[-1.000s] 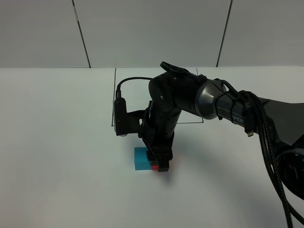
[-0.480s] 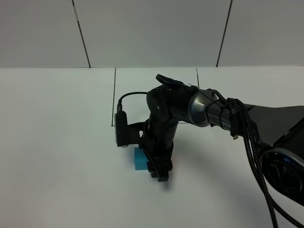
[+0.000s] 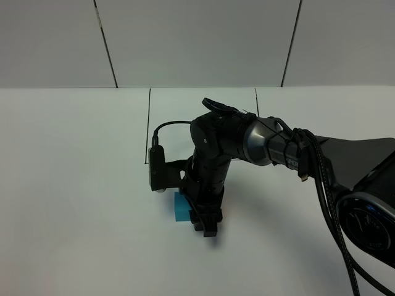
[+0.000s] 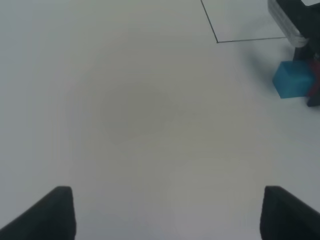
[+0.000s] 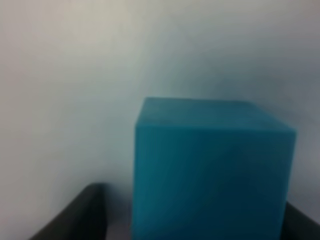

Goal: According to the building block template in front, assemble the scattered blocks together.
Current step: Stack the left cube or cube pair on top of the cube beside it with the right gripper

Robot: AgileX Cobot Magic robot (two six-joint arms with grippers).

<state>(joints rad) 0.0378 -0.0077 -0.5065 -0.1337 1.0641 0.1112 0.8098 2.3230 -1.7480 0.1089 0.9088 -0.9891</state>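
The cyan-blue cube (image 3: 181, 206) sits on the white table. My right gripper (image 3: 207, 227) has reached across the middle and stands low against the cube's right side. The red cube shows only as a sliver (image 4: 316, 75) between the cyan cube (image 4: 292, 80) and the gripper; it touches the cyan cube and seems held in the jaws. In the right wrist view the cyan cube (image 5: 210, 170) fills the frame between the two dark fingers (image 5: 85, 215) and hides the red one. My left gripper (image 4: 167, 215) is open and empty over bare table.
A thin black outlined rectangle (image 3: 150, 123) is drawn on the table just behind the cubes; its corner also shows in the left wrist view (image 4: 217, 41). The right arm's cable and wrist camera (image 3: 155, 163) hang left of the gripper.
My right gripper has moved only slightly, with the red cube already against the cyan cube. The red cube, visible before, is now hidden behind the gripper in the high view.
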